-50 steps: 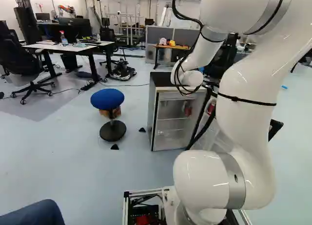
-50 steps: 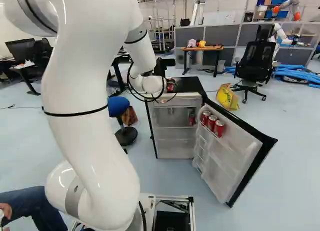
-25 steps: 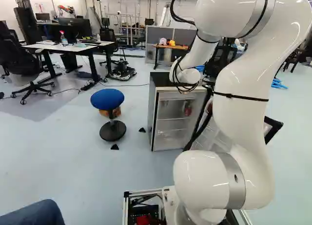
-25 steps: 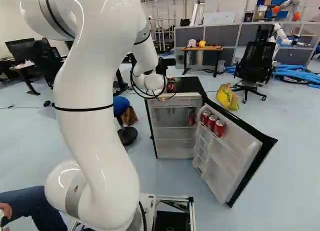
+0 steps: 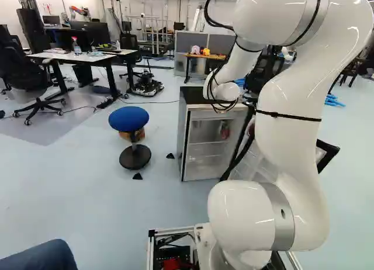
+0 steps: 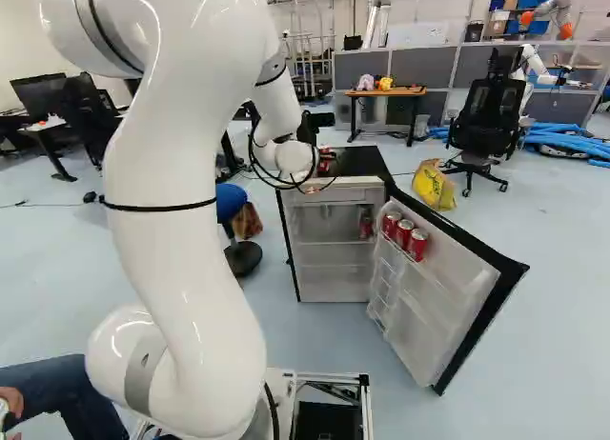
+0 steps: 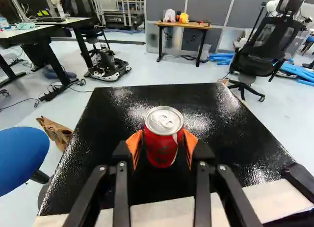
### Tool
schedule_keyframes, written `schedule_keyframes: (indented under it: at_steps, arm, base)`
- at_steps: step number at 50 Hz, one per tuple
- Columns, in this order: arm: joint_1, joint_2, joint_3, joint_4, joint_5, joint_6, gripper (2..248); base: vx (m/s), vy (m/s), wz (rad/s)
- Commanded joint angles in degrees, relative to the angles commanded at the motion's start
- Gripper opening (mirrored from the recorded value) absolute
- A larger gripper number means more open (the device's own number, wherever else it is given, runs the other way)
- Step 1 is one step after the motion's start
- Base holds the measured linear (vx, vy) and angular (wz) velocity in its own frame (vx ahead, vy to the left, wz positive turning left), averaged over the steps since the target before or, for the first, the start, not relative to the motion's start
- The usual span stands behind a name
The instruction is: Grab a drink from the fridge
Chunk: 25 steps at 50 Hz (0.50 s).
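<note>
After arm [image 6: 176, 211] shifted slightly, then settled, I have gripper [image 7: 162, 135] clamped on red can [image 7: 162, 151], upper middle of right base view, at fridge top [image 7: 235, 148]; drink looks secured, carry left.

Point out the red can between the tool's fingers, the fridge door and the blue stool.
Red can [image 7: 163, 147]: wrist view, on its side, below the lid.
Fridge door [image 6: 431, 316]: right base view, on its white inner face.
Blue stool [image 5: 128, 117]: left base view, on its seat.
</note>
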Motion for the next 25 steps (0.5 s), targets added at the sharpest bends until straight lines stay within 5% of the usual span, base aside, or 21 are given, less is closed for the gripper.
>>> schedule_keyframes:
  at_steps: [1, 5, 6, 10, 11, 15, 16, 25]
  arm:
    - [0.0, 0.0, 0.0, 0.0, 0.0, 0.0, 148]
    - [0.0, 0.0, 0.0, 0.0, 0.0, 0.0, 148]
    - [0.0, 0.0, 0.0, 0.0, 0.0, 0.0, 183]
    - [0.0, 0.0, 0.0, 0.0, 0.0, 0.0, 183]
    - [0.0, 0.1, 0.1, 0.0, 0.0, 0.0, 220]
    - [0.0, 0.5, 0.6, 0.0, 0.0, 0.0, 220]
    - [0.0, 0.7, 0.8, 0.0, 0.0, 0.0, 247]
    - [-0.1, 2.7, 3.4, 0.0, 0.0, 0.0, 247]
  base:
    - [0.000, 0.000, 0.000]
    - [0.000, 0.000, 0.000]
    - [0.000, 0.000, 0.000]
    - [0.000, 0.000, 0.000]
    - [0.000, 0.000, 0.000]
    - [0.000, 0.000, 0.000]
    - [0.000, 0.000, 0.000]
    - [0.000, 0.000, 0.000]
